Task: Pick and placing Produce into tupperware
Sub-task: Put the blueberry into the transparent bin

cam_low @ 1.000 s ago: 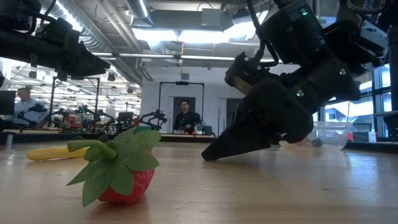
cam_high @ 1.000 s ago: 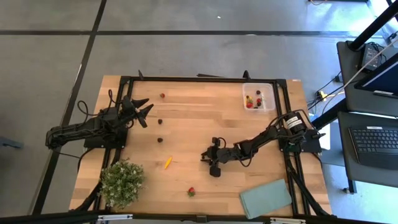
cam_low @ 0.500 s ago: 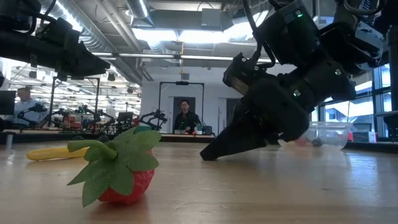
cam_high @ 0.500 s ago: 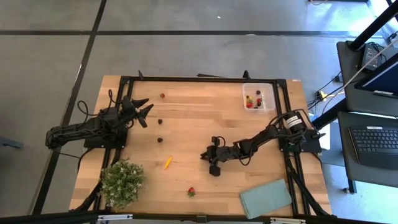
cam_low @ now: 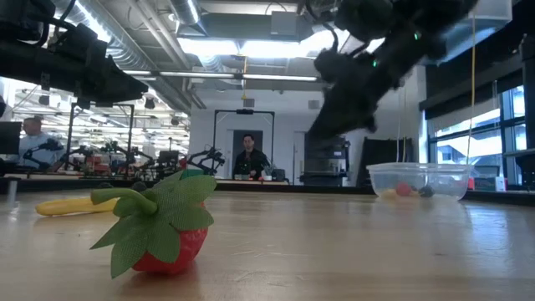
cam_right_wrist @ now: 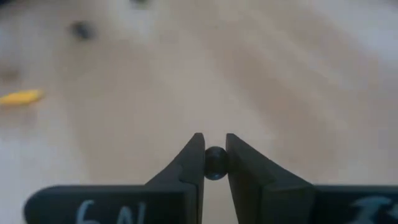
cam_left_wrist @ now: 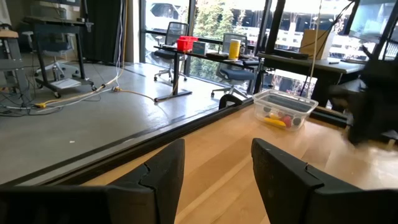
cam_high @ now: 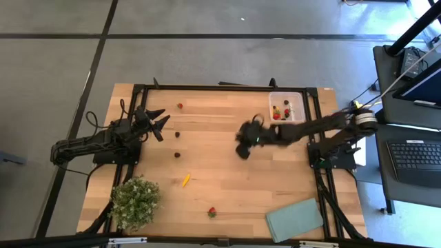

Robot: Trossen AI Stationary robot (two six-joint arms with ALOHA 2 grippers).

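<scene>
You are carrying 1 small dark round berry [cam_right_wrist: 215, 163] in the right gripper [cam_right_wrist: 214, 155], whose 2 dark fingers are pinching in on it from both sides at their very tips, which is why so tiny a piece is sitting between them rather than rolling off. In the high view that right gripper [cam_high: 244, 146] is hanging above the wooden table [cam_high: 207, 172], raised clear of it in the low view, with the arm reaching out long and nearly straight from its base at the table's right edge. The small clear rectangular plastic tupperware [cam_high: 286, 107] is sitting near the far right corner, already holding a few red, dark and yellow pieces, and your gripper is near it but not yet over it, so the carry looks partway done. The left gripper [cam_high: 157, 122] is waiting over the table's left side with its fingers standing apart and nothing between them. Still lying loose on the wood are 2 more dark berries [cam_high: 177, 135], a small red fruit [cam_high: 180, 106] near the far edge, a thin yellow-orange sliver [cam_high: 185, 180] and a red strawberry with green leaves [cam_high: 211, 212] toward the near edge. The bushy green plant [cam_high: 135, 202] and the flat grey-green rectangle [cam_high: 295, 220] are sitting at the near corners.
</scene>
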